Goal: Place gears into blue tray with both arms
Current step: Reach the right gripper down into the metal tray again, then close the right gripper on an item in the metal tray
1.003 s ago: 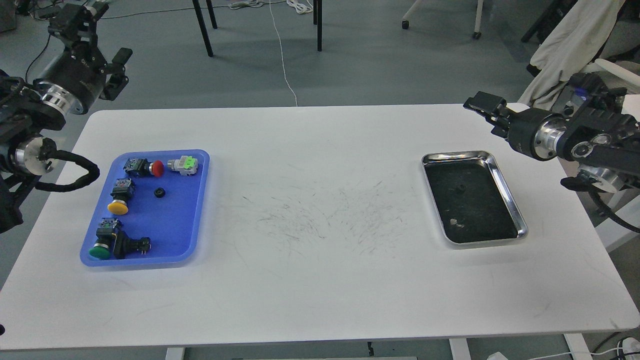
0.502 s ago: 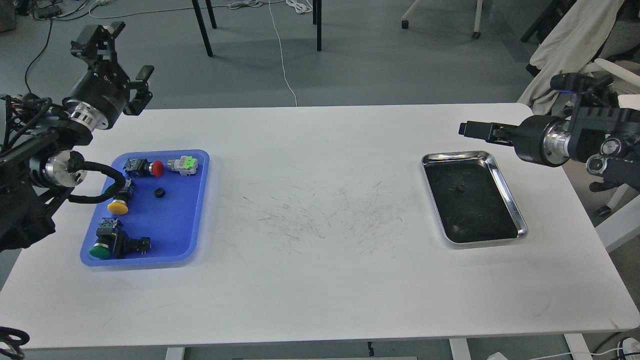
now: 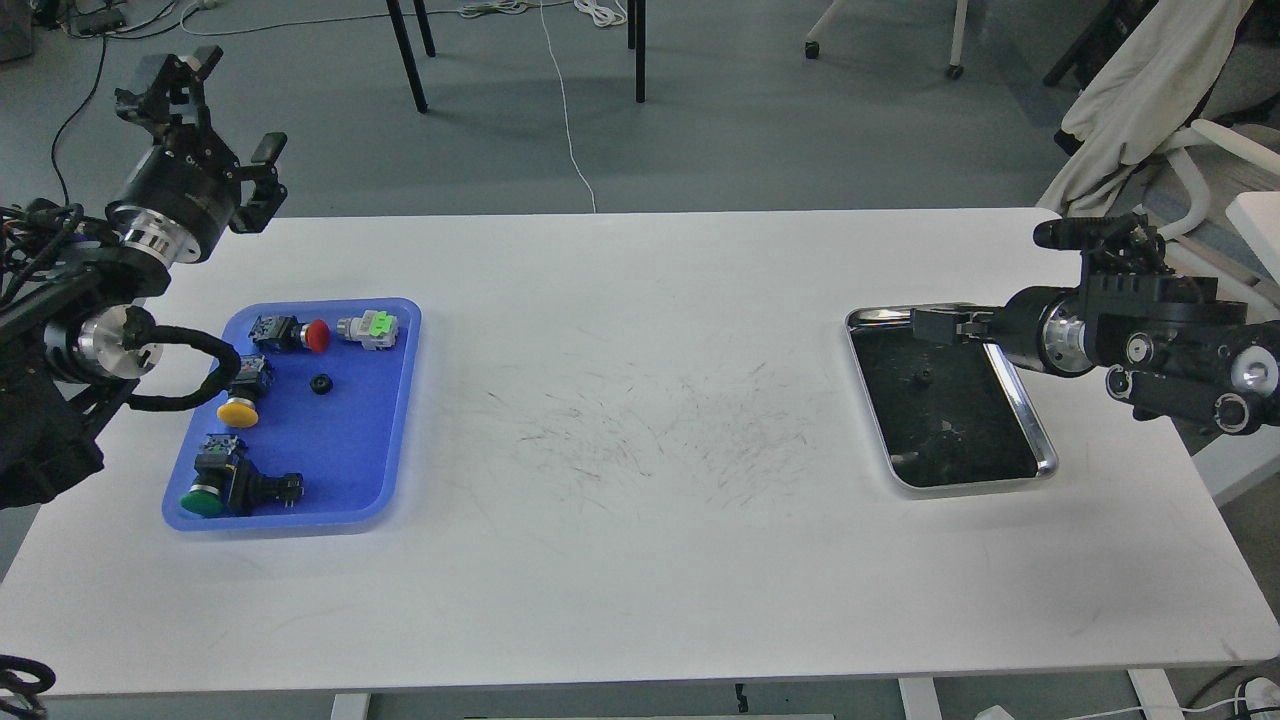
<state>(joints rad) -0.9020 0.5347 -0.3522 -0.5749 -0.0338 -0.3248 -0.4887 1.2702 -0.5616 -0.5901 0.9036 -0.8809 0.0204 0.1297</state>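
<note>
Presently on the white table (image 3: 640,560): one blue tray (image 3: 355,470) at the left, holding a small black gear (image 3: 321,384) near its middle, with a red-capped pushbutton switch (image 3: 300,334) and a green-and-grey switch (image 3: 369,329) along the far side, a yellow-capped switch (image 3: 240,400) at the left and a green-capped switch (image 3: 210,490) at the near left corner. One steel tray (image 3: 1040,440) with dark bottom at the right, holding a second gear (image 3: 925,378), tiny, in its far half. Left gripper (image 3: 205,110): raised beyond the table's far left corner, fingers spread apart, holding nothing. Right gripper (image 3: 935,326): slanting down over the steel tray's far rim, pointing left, apart from the gear; fingers seen edge-on, spacing cannot be told.
</note>
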